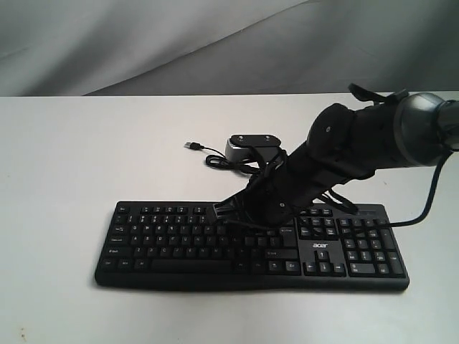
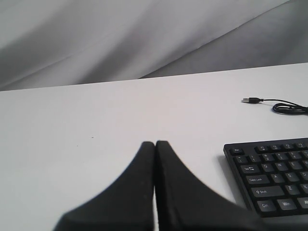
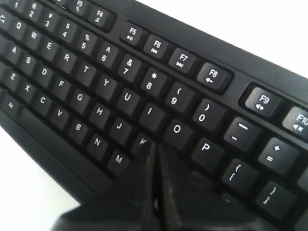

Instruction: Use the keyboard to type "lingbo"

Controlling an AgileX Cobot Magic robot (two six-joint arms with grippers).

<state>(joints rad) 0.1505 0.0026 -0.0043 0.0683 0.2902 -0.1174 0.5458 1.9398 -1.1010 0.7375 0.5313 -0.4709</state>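
Observation:
The black keyboard lies across the front of the white table, with its acer logo at the right. My right gripper reaches in from the right and is shut, its tips low over the letter keys. In the right wrist view the right gripper has its closed tips just beside the K key and below the O key; the key under them is hidden. My left gripper is shut and empty over bare table, left of the keyboard. It is outside the exterior view.
The keyboard's thin black cable coils behind it and ends in a USB plug, also seen as the plug in the left wrist view. A grey cloth backdrop hangs behind the white table.

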